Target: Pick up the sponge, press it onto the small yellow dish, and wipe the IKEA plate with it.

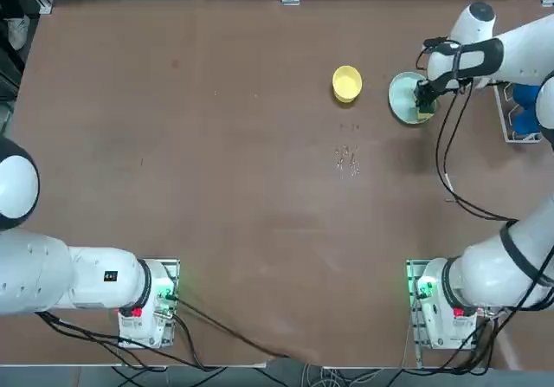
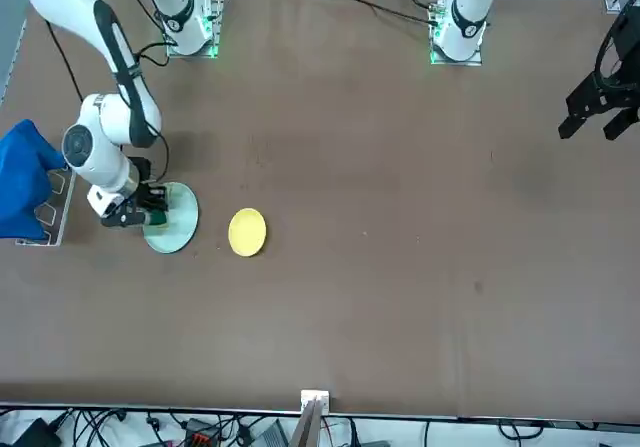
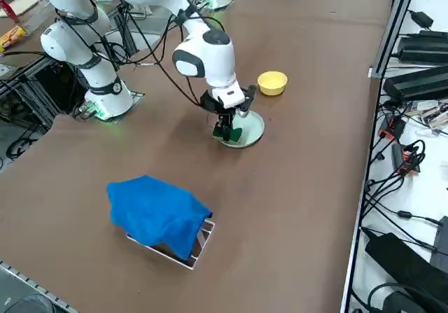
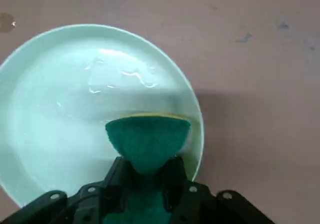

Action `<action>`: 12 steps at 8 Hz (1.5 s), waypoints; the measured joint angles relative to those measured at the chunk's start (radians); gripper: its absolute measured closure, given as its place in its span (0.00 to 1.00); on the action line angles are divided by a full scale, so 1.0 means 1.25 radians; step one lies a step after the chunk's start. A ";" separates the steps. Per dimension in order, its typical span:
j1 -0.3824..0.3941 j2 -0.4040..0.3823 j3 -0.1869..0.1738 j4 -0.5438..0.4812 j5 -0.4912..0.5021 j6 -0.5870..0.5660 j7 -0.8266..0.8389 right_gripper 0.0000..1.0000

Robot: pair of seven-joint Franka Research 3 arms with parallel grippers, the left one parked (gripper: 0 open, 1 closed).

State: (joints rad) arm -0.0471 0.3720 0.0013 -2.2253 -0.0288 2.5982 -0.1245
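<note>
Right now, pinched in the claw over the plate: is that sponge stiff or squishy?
Probably squishy: the sponge bulges where the right claw pinches it. Likely light. The IKEA plate looks wet, so it may slide easily.

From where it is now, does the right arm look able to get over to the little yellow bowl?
Probably yes. The right hand is shut on the sponge over the pale plate, and the yellow bowl sits just beside that plate with only bare table between them.
</note>
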 joint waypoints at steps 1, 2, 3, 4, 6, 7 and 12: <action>-0.003 0.010 0.000 0.004 0.000 0.015 -0.016 0.65; -0.005 0.026 0.000 0.020 0.000 0.020 -0.032 0.65; -0.007 0.044 0.001 0.045 0.000 0.020 -0.040 0.65; -0.006 0.060 0.004 0.070 0.000 0.020 -0.042 0.65; 0.000 0.083 0.016 0.113 0.000 0.019 -0.043 0.65; 0.008 0.089 0.020 0.124 0.001 0.018 -0.042 0.65; 0.077 0.100 0.023 0.132 0.003 0.018 0.041 0.65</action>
State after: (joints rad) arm 0.0495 0.4972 0.0305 -2.0602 -0.0252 2.6201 -0.0730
